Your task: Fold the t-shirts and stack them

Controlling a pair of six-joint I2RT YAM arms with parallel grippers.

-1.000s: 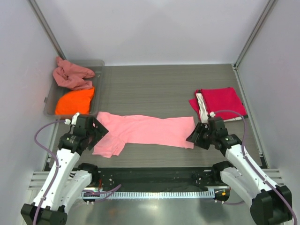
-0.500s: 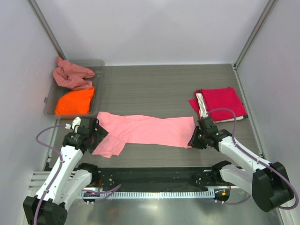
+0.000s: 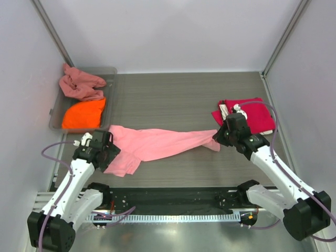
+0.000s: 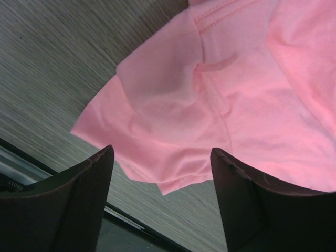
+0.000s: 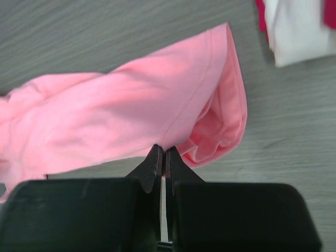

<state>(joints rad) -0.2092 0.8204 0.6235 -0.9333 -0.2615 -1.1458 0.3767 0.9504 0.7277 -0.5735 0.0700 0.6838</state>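
Centrally, stretched left to right across the near part of the table [image 3: 178, 94]: light pink t-shirt [image 3: 157, 144], a long rumpled band, wider and doubled over at the left end, narrowing to a taper at the right. Pinched at that right end by the right hand [image 5: 162, 153], fingers pressed together on a seamed edge of the cloth, the corner beside them curling under itself in a small fold. Over the left end, left hand [image 3: 106, 153], fingers spread wide apart, with a sleeve and its stitched hem showing between them in the wrist view; whether touching the cloth or just above it, cannot tell. Just beyond the right hand, toward the right side of the table, a folded pile: crimson red t-shirt [image 3: 254, 113] on top, white t-shirt [image 3: 224, 111] showing along the pile's left edge, close to the pink end but apart from it. At the far left of the table, grey tray [image 3: 111, 79], holding the orange t-shirt [image 3: 84, 114] at its near end and the dusty rose t-shirt [image 3: 79, 85] bunched at its far end, partly draped over the rim. Orange one near the pink shirt's left end, kept apart from it by the tray wall.
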